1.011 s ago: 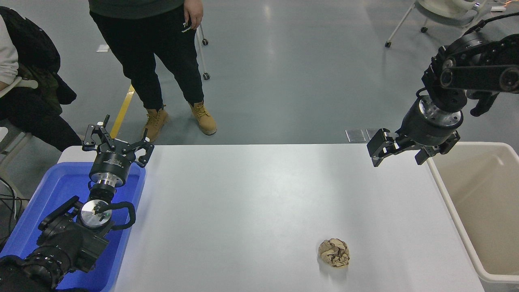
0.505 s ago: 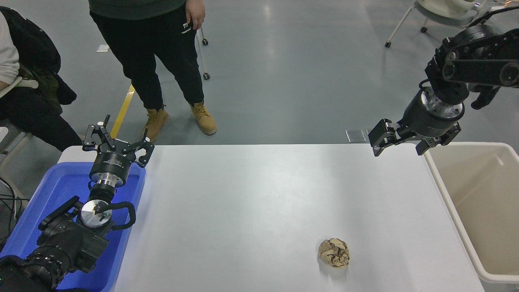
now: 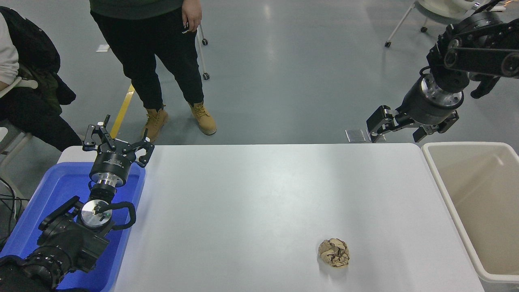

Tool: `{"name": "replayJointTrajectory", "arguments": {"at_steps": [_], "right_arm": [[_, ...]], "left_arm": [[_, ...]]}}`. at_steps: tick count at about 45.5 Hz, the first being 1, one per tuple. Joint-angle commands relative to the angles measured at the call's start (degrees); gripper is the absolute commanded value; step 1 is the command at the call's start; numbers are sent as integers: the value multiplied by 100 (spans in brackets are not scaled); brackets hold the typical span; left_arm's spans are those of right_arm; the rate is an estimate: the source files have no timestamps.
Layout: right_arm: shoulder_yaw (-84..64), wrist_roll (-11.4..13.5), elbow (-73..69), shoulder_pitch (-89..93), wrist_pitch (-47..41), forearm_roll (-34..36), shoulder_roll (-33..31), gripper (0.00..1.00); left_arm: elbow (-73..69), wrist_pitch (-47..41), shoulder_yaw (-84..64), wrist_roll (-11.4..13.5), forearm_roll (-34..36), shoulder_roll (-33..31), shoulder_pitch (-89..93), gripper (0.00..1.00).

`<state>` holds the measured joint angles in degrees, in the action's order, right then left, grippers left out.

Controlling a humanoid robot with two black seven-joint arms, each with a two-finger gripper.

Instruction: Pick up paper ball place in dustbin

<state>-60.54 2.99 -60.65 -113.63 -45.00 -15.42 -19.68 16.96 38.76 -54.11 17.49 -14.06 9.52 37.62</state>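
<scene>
The dustbin (image 3: 511, 280) stands at the right edge of the white surface (image 3: 259, 194), its cream walls smooth and nothing visible in the part of its inside that shows (its right side is cut off by the frame). The blue tub (image 3: 28, 227) sits at the surface's left end, with the left arm parked over it; the left end effector (image 3: 117, 146) is released, fingers splayed wide above the tub's far rim.

Since a second ago the right end effector (image 3: 399, 129) has risen and drawn back: it hung then over the surface's far right corner, and now it sits beyond the far edge, over the grey floor, just left of the dustbin's far corner. Its fingers are spread apart and hold nothing.

The paper ball (image 3: 333, 252) lies where it lay before, on the surface near the front edge, right of centre, well apart from the right end effector and nearer the camera. A person (image 3: 162, 61) stands beyond the far side.
</scene>
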Motion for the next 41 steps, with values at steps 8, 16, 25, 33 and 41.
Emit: {"name": "replayJointTrajectory", "arguments": {"at_steps": [8, 16, 25, 33, 41], "right_arm": [[280, 8, -96, -124, 0, 4, -133, 100], [271, 8, -456, -1, 0, -75, -141, 100], [280, 8, -737, 245, 0, -93, -229, 99], [604, 8, -764, 842, 17, -101, -186, 99], [930, 17, -764, 1571, 799, -119, 192, 99]], "left_arm": [[0, 0, 6, 0, 0, 6, 0, 99], [0, 0, 6, 0, 0, 6, 0, 99], [0, 0, 14, 0, -9, 6, 0, 99], [0, -8, 14, 0, 0, 6, 0, 99], [0, -8, 14, 0, 0, 6, 0, 99]]}}
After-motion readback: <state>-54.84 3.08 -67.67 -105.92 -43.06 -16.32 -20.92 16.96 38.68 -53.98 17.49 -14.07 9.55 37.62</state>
